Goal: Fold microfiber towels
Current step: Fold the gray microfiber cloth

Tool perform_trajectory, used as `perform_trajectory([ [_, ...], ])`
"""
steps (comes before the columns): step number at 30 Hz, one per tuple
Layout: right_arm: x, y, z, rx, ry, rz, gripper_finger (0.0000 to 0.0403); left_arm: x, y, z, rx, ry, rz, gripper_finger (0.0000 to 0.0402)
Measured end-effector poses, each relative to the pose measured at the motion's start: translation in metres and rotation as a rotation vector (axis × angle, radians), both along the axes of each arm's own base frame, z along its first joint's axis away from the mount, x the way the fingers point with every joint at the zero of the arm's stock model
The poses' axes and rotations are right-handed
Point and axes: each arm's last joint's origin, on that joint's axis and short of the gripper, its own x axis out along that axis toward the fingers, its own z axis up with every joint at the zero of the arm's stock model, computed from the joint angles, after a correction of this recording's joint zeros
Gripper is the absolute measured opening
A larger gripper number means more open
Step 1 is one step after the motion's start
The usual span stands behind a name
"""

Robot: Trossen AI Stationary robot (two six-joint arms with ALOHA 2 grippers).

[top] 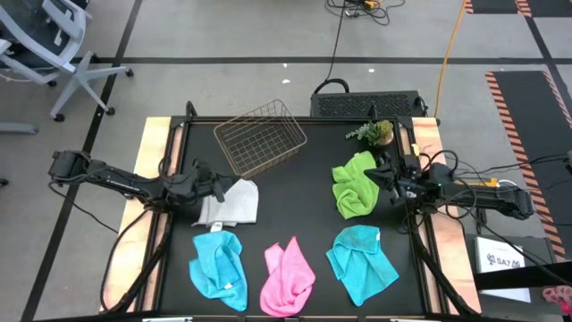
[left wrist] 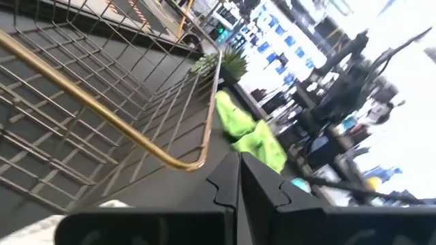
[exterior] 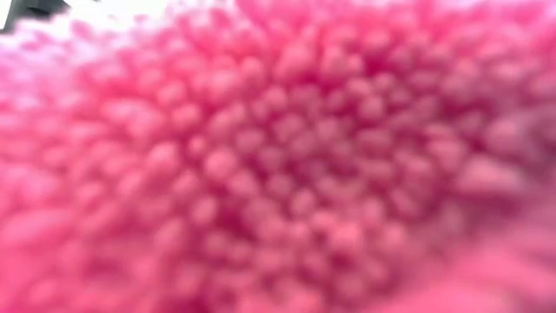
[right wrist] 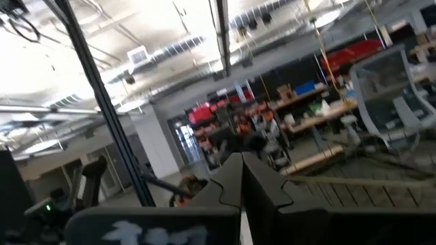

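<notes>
Soft cloths, none folded yet

Microfibre towels lie crumpled mid-frame: white-grey towel, green towel, pink towel. Light and limp; pinch a corner. Left gripper and right gripper are closed, empty.

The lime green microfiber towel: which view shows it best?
The high view: the crumpled lime green microfiber towel lies whole beside the right gripper. The left wrist view catches it partly; the low and right wrist views miss it.
</notes>
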Motion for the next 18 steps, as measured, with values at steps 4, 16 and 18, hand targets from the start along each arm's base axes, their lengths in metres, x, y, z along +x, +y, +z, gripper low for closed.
perform_trajectory([
  [4, 0.002, 0.000, -0.006, 0.014, 0.063, 0.002, 0.0000, 0.000, 0.000, 0.003, -0.054, -0.052, 0.005, 0.0017],
  [16, 0.002, 0.001, -0.007, 0.073, 0.073, 0.048, 0.0000, 0.001, -0.002, 0.007, -0.244, -0.159, -0.045, 0.0017],
  [18, 0.002, 0.001, -0.007, 0.074, 0.068, 0.048, 0.0000, 0.002, -0.002, 0.011, -0.228, -0.188, -0.068, 0.0017],
])
